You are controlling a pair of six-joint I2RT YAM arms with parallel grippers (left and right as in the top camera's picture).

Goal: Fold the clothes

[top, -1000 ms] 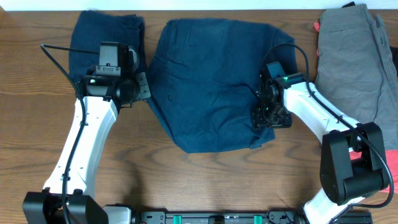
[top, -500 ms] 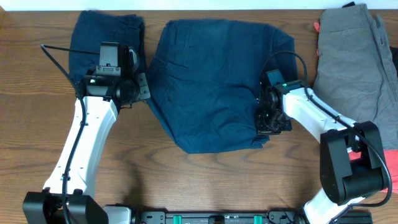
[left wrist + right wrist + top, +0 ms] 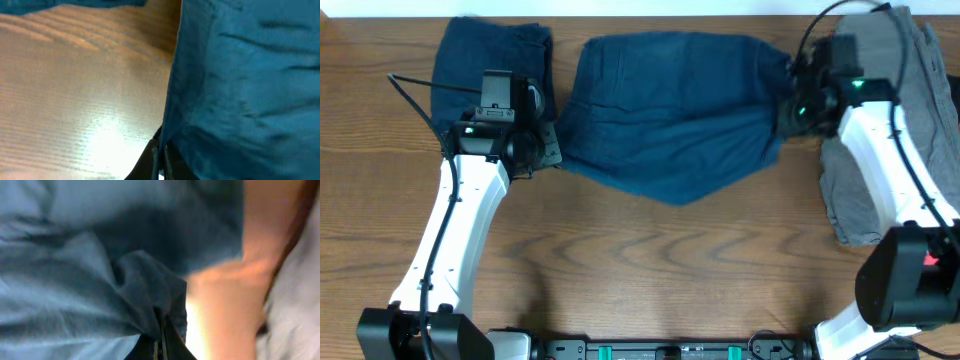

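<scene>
Dark navy shorts lie stretched across the table's back middle, doubled over, with a point of cloth hanging toward the front. My left gripper is shut on their left edge; in the left wrist view the closed fingertips pinch that hem. My right gripper is shut on the shorts' right end, and in the right wrist view bunched navy cloth runs into the closed jaws. Grey trousers lie at the far right, partly under the right arm.
A second folded navy garment sits at the back left, behind the left wrist. Bare wooden table spreads across the front. The back table edge runs just beyond the shorts.
The right gripper closed on the shorts' lower right part and carried it back and to the right, doubling the cloth over. The left arm has stayed put.
</scene>
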